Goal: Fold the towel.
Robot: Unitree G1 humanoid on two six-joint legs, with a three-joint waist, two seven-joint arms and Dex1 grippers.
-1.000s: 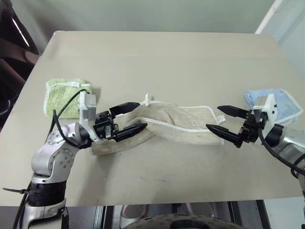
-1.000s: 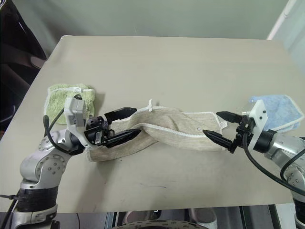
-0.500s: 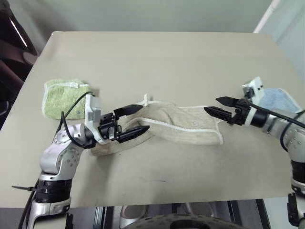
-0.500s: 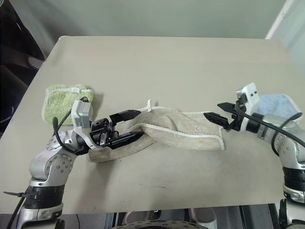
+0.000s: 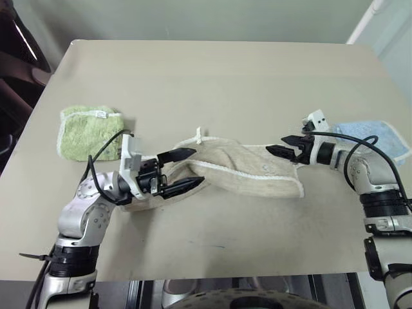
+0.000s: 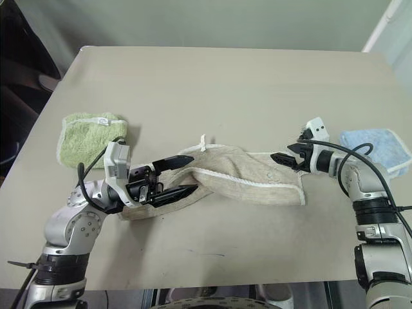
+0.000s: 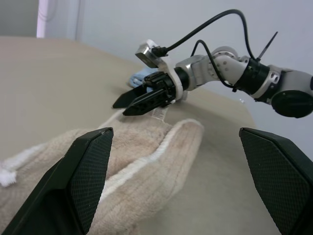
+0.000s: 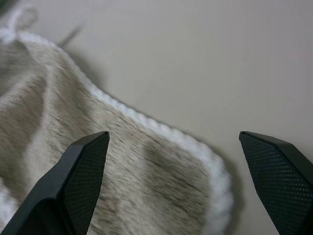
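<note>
Towel [image 5: 248,168] lies rumpled between both wide-open, empty tools, left [image 5: 187,170] and right [image 5: 278,145], at its ends.

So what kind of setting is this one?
Probably an indoor test room: a plain beige table against a bare wall, with only the towel, a green cloth and a blue cloth.

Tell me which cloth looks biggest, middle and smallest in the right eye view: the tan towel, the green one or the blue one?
1. The tan towel, by far the largest.
2. The green towel.
3. The blue towel. It looks only slightly smaller than the green one, so those two are nearly alike.
</note>
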